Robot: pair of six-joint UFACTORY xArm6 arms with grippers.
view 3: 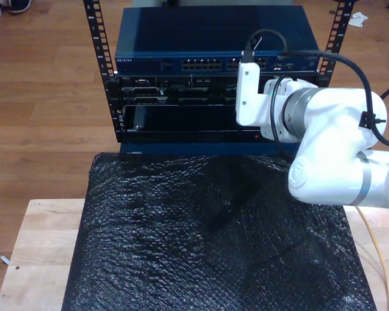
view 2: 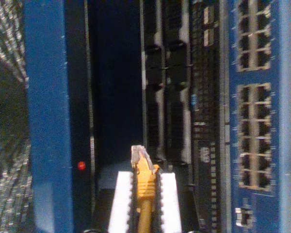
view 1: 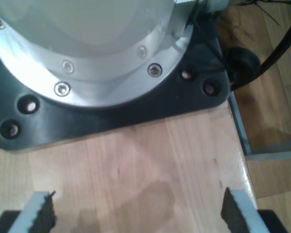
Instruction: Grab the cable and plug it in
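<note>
The cable [view 2: 144, 194], its clear plug pointing at the rack's equipment, sits clamped between the white pads of my second gripper [view 2: 144, 199], just short of the blue network switch [view 2: 254, 121] and its rows of ports. My first gripper [view 1: 136, 213] hangs with its jaws apart over a wooden table [view 1: 136, 165], beside a black base plate [view 1: 136, 109]
</note>
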